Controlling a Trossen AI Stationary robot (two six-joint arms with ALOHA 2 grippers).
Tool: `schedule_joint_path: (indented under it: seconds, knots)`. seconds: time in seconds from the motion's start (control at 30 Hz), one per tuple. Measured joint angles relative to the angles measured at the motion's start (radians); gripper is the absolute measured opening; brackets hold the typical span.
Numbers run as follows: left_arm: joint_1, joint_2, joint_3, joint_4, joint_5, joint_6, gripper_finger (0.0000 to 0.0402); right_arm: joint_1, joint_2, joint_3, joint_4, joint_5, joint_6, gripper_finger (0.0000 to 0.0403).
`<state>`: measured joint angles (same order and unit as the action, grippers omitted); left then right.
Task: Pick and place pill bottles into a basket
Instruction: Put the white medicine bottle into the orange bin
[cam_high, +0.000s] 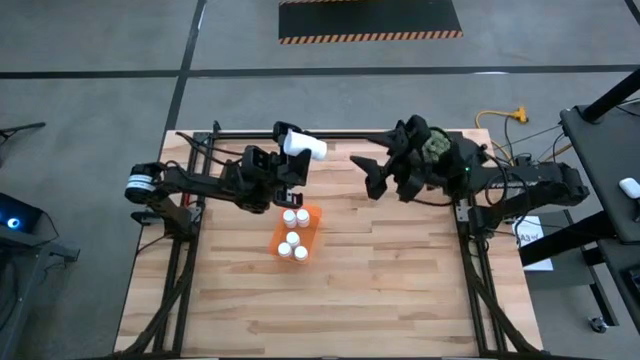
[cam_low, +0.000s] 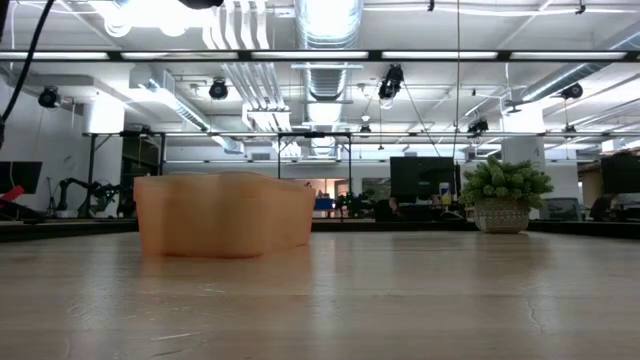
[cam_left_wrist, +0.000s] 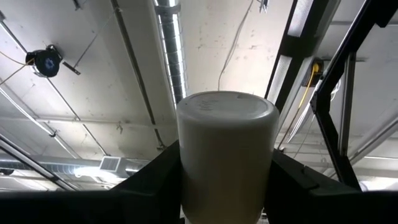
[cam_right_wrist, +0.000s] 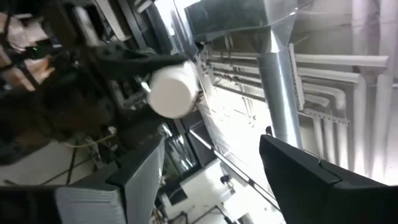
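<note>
The orange basket (cam_high: 297, 232) stands on the wooden table left of its middle, with several white-capped pill bottles (cam_high: 295, 217) upright in it; it also shows in the low view as the basket (cam_low: 225, 215). Above the table just beyond the basket, my left gripper (cam_high: 291, 160) is raised and shut on one white pill bottle (cam_high: 308, 148), which fills the left wrist view (cam_left_wrist: 227, 155). My right gripper (cam_high: 371, 178) hovers open and empty to the right of that, facing the held bottle (cam_right_wrist: 171, 92). My left gripper pinches the bottle's round sides (cam_left_wrist: 186, 177) between its two fingers (cam_left_wrist: 152, 186), the fingers pointing steeply upward. The bottle lies along the fingers, and its flat white end (cam_left_wrist: 227, 106) sticks out past them, pointing up. The bottle is lifted clear of the table and the basket.
A green potted plant (cam_low: 503, 195) stands at the table's far right, under my right arm (cam_high: 436, 148). Bare wood lies on the near half of the table (cam_high: 380, 300). Dark frame rails run along both side edges.
</note>
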<state>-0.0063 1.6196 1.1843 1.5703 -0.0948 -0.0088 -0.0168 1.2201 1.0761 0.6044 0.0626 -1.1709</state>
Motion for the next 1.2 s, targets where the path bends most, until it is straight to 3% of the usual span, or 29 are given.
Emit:
schedule_joint_path:
  seconds: [0.37, 0.57, 1.2]
  knots:
    - [0.007, 0.001, 0.004, 0.000, -0.045, 0.007, 0.0148, -0.026, 0.120, 0.099, -0.004, -0.022, -0.031, 0.0256]
    - [0.007, -0.004, 0.007, 0.001, -0.044, 0.023, 0.0148, -0.033, 0.113, 0.114, 0.003, -0.047, -0.036, 0.0250]
    - [0.007, -0.003, 0.004, 0.000, -0.034, 0.019, 0.0148, -0.071, 0.137, 0.135, 0.002, -0.247, -0.037, 0.0249]
